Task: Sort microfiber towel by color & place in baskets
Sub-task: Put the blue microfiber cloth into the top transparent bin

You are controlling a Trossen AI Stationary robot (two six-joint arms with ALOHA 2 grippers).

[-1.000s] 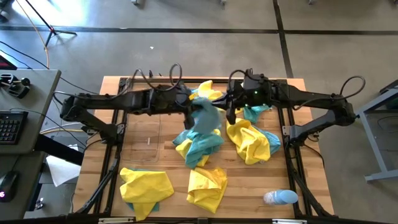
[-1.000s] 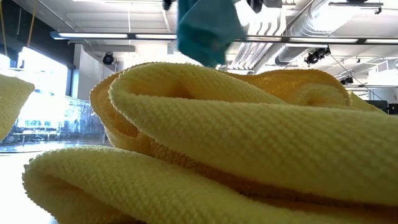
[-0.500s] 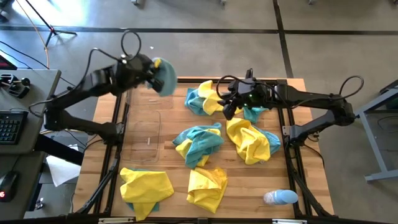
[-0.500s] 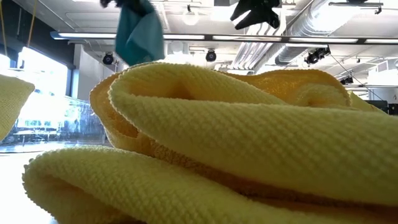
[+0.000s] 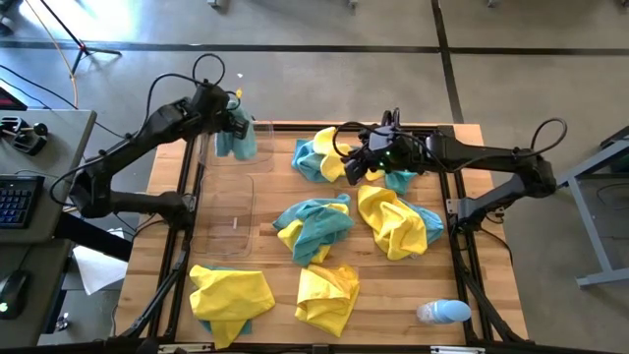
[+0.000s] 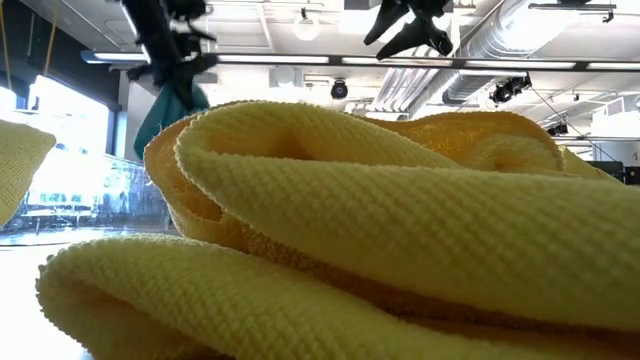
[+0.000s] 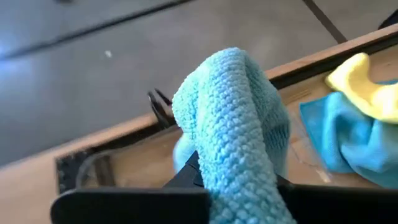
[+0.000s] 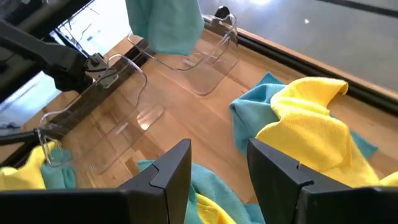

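A grey concrete floor surrounds the slatted wooden desk (image 5: 393, 285), seen from above with heaps of fuzzy yellow and teal microfiber towels (image 5: 313, 228) scattered across it. The left claw (image 5: 234, 125), shut on a hanging teal-blue microfiber towel (image 5: 239, 141), hovers over the far clear plastic basket (image 5: 257, 138) at the desk's far left corner; a second clear basket (image 5: 231, 218) lies just nearer. The towel hangs straight down with the basket directly beneath, so release looks like the next move. The right claw (image 5: 356, 162) hovers over a yellow-and-teal heap (image 5: 319, 154), empty. The low view is filled by a yellow towel (image 6: 380, 240), the teal one dangling behind it. The left wrist view shows the teal towel (image 7: 233, 124) pinched above the basket wall. The right wrist view shows its fingers (image 8: 168, 171) parted, holding nothing, the heap just ahead.
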